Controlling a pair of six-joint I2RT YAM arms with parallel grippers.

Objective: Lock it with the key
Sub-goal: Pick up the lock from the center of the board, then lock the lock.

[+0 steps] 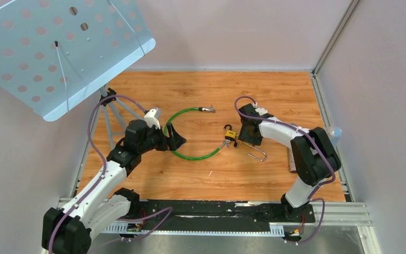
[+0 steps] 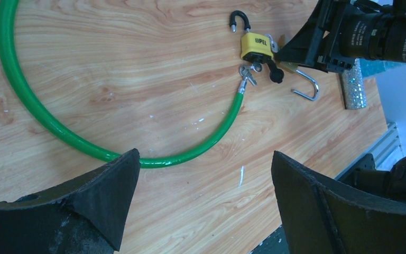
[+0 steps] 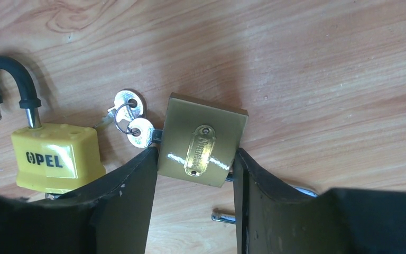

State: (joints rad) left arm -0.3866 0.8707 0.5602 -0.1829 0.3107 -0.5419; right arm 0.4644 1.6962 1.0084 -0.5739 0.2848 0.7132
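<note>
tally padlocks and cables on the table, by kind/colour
yellow padlock: 1
brass padlock: 1
green cable: 1
total: 3

You had a table (image 3: 322, 63) of smooth wood-grain with a faint sheen. On it the brass padlock (image 3: 201, 143) showed polished, glossy metal, while the yellow padlock (image 3: 55, 159) wore a shiny plastic jacket and a matt black sleeve on its shackle. The keys (image 3: 137, 129) were bright bare metal, the green cable (image 2: 47, 124) had a glossy plastic coat, and the fingers (image 3: 121, 211) looked matt black and rough-edged.
</note>
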